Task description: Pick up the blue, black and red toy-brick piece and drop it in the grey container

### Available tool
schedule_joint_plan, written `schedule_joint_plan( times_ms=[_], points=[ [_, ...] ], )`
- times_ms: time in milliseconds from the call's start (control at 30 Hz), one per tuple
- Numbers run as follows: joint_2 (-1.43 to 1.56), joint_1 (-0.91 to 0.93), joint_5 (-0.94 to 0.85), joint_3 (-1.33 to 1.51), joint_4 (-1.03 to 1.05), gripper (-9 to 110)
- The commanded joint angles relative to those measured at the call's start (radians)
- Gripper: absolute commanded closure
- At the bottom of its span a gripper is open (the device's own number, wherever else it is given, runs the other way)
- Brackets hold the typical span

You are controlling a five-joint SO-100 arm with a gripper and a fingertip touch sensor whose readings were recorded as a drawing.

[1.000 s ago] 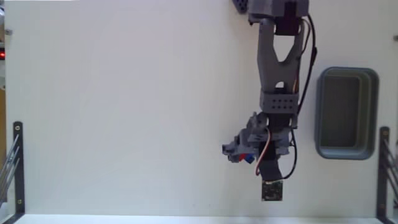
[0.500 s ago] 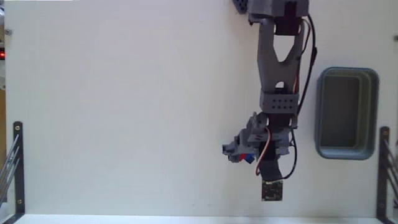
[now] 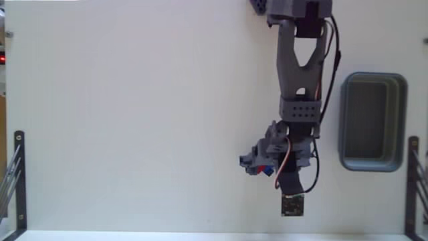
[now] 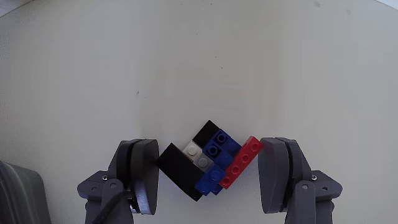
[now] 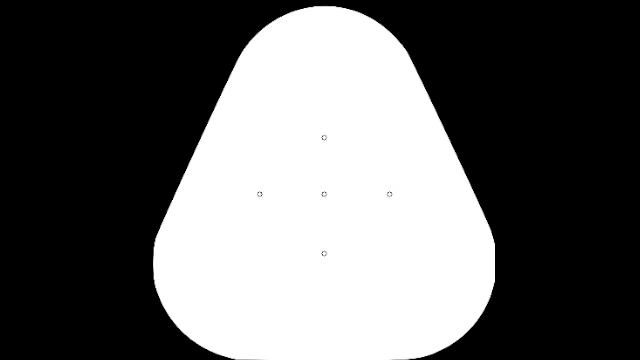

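Wrist view: gripper (image 4: pixel 208 171) closed on the toy-brick piece (image 4: pixel 208 162), both fingers touching it (red edge against the right finger) | Fixed view: grey container (image 3: pixel 372 122) well apart, right of the arm (image 3: pixel 299 73).

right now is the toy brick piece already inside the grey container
No, in the wrist view the toy-brick piece sits between the gripper fingers.

Table (image 3: pixel 134 120) bare betw tool (image 3: pixel 257 167) & grey container (image 3: pixel 372 122).
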Motion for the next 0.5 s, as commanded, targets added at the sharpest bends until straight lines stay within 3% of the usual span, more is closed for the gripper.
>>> schedule_joint_plan(
  times_ms=[0, 467],
  points=[
    [0.04, -0.026, 0.005, 0.008, -0.018, 7],
    [0.04, -0.026, 0.005, 0.008, -0.018, 11]
  ],
)
